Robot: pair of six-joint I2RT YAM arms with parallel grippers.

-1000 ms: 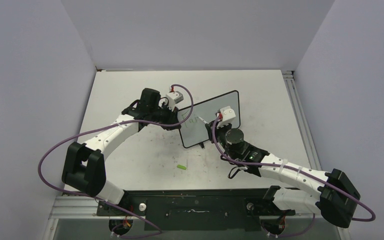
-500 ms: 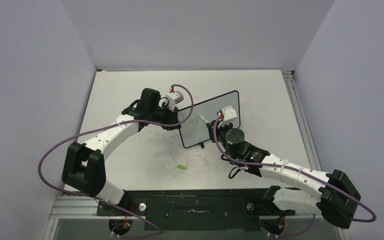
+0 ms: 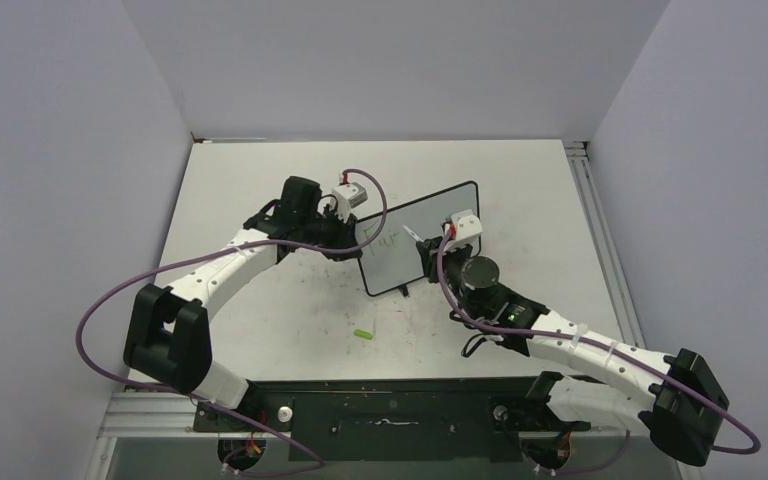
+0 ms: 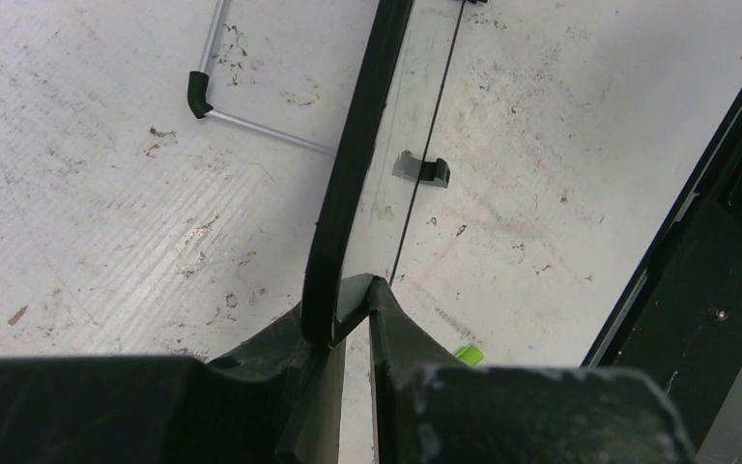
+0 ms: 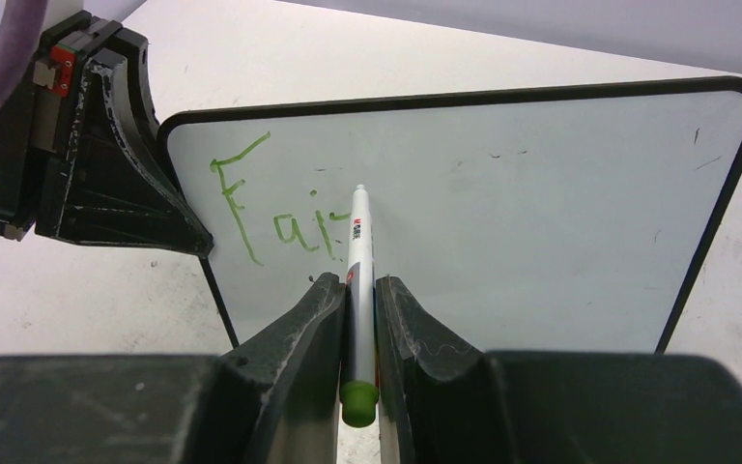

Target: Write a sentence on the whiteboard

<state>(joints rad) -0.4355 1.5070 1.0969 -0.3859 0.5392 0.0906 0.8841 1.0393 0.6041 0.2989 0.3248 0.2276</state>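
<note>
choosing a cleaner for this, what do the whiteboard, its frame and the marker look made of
Whiteboard: smooth, glossy white-grey face, likely a coated or laminated panel; it shows soft reflections and takes green ink cleanly. Frame: thin black edging with rounded corners, probably plastic. Marker: smooth white plastic-looking barrel with a printed label and a green end plug.

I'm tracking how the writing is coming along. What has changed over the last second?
The right end effector, shut on the marker, moved a little to the right along the whiteboard. The green writing grew and now reads roughly "Fai". The left end effector stays clamped on the board's edge. The whiteboard and the small green cap on the table have not moved.
</note>
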